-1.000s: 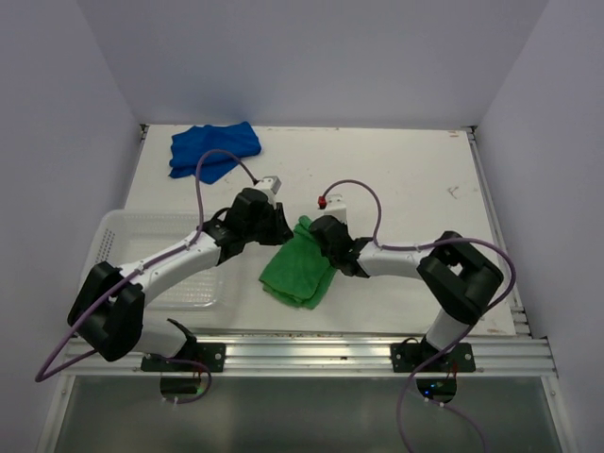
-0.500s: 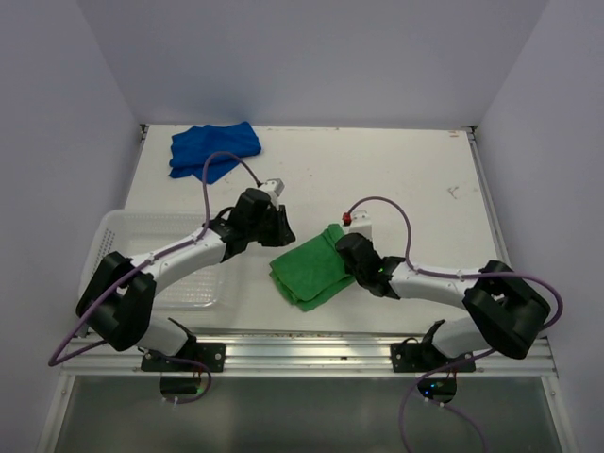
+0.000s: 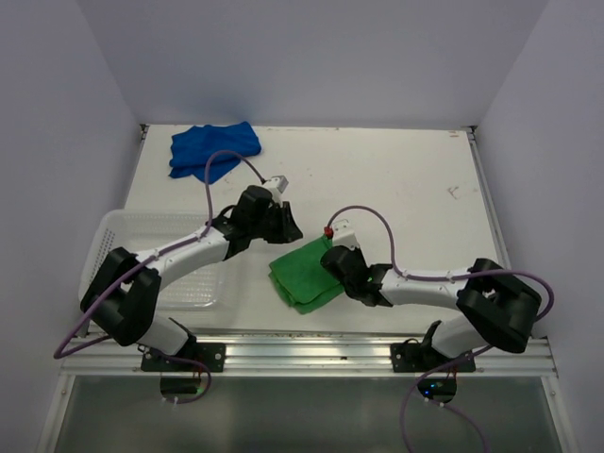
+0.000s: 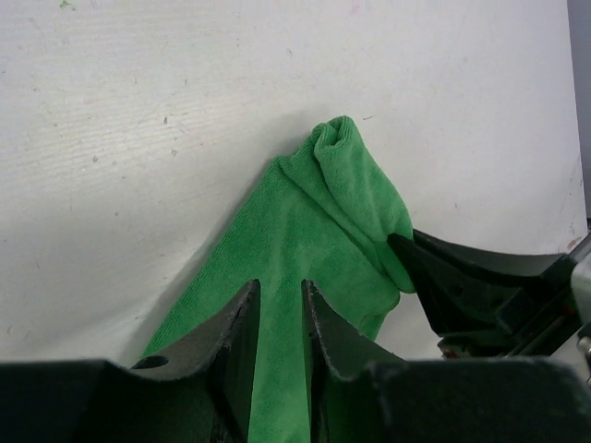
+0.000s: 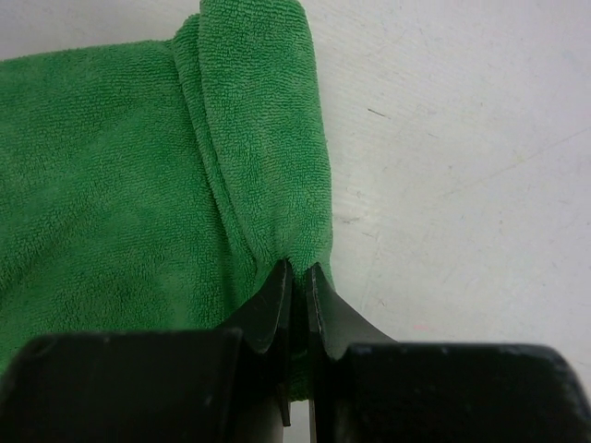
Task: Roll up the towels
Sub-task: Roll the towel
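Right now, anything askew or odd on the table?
Nothing damaged or spilled. The bright green cloth towel lies folded and skewed, one edge bunched where the right tool pinches it; the left tool sits over its other end. The royal blue cloth towel is crumpled at the far left corner.
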